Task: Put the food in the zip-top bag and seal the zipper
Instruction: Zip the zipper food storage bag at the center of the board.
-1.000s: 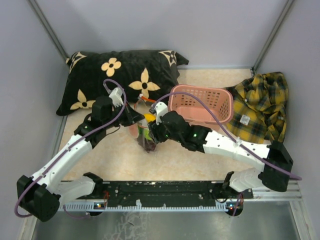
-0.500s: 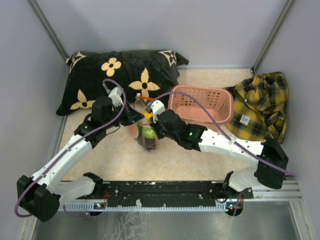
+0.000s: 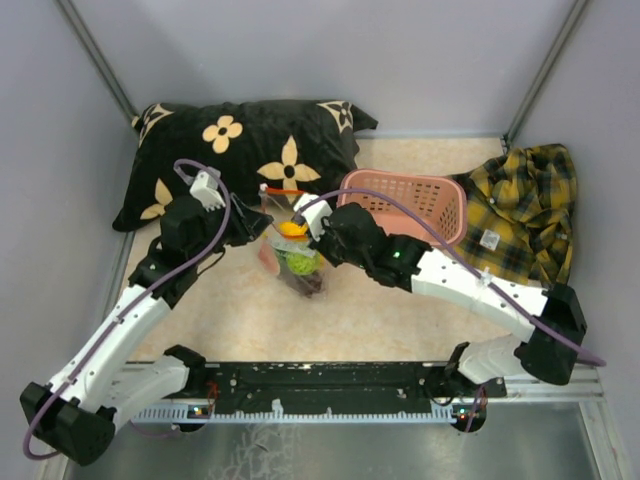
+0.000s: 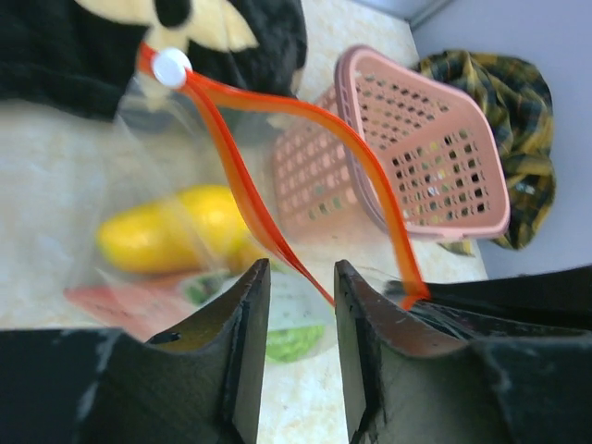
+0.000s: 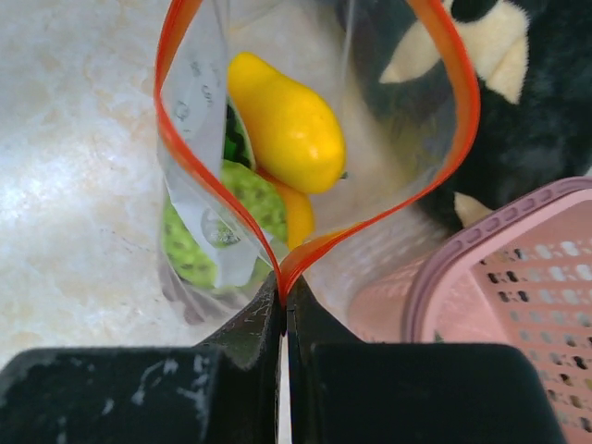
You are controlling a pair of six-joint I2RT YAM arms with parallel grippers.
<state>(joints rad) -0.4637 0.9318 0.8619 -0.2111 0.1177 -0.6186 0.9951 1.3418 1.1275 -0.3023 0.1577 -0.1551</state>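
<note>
The clear zip-top bag (image 3: 290, 255) hangs over the table between both arms, its mouth gaping in a loop. Its red-orange zipper (image 5: 442, 55) has a white slider (image 4: 171, 67) at the far end. Inside lies the food: a yellow fruit (image 5: 287, 120), a bumpy green fruit (image 5: 245, 194), an orange piece (image 5: 298, 217) and a red watermelon slice (image 4: 111, 301). My right gripper (image 5: 284, 282) is shut on the near end of the zipper, where both strips meet. Just left of the bag, my left gripper (image 4: 302, 273) stands open; the strip runs past beyond its tips with nothing between the fingers.
A pink plastic basket (image 3: 400, 205) stands right behind the bag, close to my right gripper (image 3: 302, 213). A black flowered pillow (image 3: 240, 150) lies at the back left and a yellow plaid shirt (image 3: 525, 205) at the right. My left gripper (image 3: 248, 228) is beside the pillow's front edge.
The left gripper opened, let go of the bag's mouth and drew back to the left. The right gripper shut on the zipper's end and moved up with the bag.
</note>
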